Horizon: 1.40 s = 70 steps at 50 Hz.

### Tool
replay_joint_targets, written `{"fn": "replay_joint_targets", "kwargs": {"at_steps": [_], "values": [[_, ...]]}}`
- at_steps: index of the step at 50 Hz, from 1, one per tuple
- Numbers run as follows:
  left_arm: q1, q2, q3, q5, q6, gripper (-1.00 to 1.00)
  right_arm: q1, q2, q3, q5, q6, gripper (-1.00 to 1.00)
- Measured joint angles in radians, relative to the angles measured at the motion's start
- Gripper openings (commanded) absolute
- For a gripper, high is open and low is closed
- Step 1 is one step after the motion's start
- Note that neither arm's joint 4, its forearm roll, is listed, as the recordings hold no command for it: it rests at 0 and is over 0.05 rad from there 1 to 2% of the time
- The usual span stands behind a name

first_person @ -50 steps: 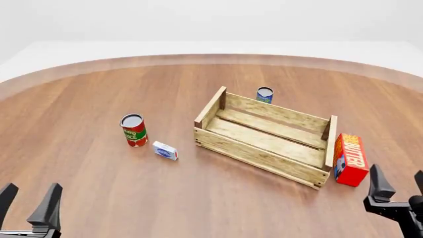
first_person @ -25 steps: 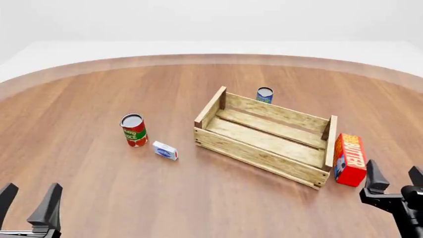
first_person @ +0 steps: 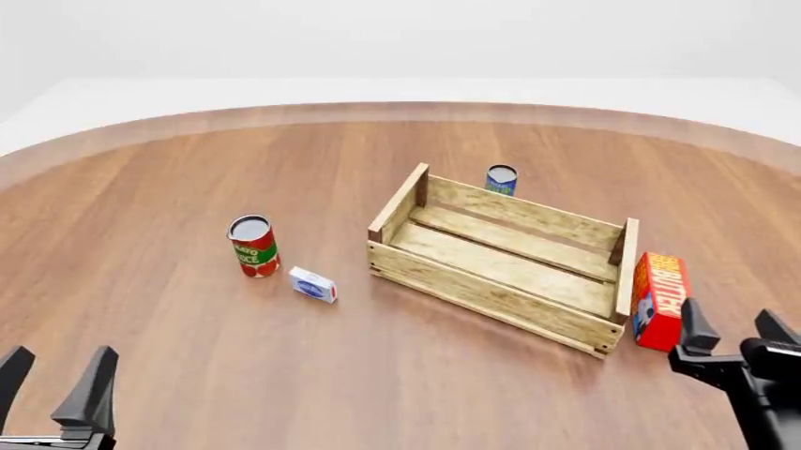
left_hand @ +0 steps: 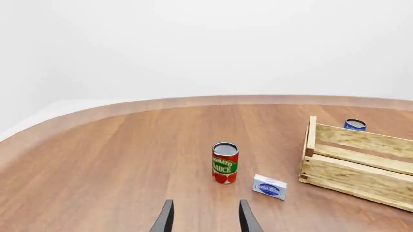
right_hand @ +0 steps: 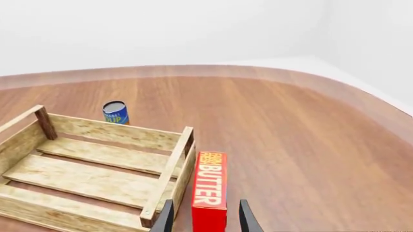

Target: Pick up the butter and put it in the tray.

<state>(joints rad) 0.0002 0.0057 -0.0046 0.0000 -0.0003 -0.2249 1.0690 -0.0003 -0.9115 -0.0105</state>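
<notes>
Presently the butter (first_person: 659, 300) lies flat on the table (first_person: 188, 187), just beside the right end of the tray (first_person: 501, 258), outside it. The right gripper (first_person: 727, 339) sits close in front of the carton, fingers spread, holding nothing. The left gripper (first_person: 52, 386) is likewise spread and unloaded, well apart.

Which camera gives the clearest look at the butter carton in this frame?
The right wrist view: the butter lies flat beside the tray, its lettering readable, between the right gripper fingers' open tips. The front view shows the butter smaller, its lower corner hidden by that gripper. The left wrist view misses it.
</notes>
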Motion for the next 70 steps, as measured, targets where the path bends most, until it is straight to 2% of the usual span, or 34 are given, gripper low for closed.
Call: {"fn": "replay_joint_targets", "kwargs": {"at_steps": [31,70], "values": [[0.0,0.0,0.0,0.0,0.0,1.0,-0.013,0.302,-0.001,-0.264,0.022,1.0],[0.0,0.0,0.0,0.0,0.0,1.0,-0.02,0.495,-0.097,-0.307,0.023,1.0]]}}
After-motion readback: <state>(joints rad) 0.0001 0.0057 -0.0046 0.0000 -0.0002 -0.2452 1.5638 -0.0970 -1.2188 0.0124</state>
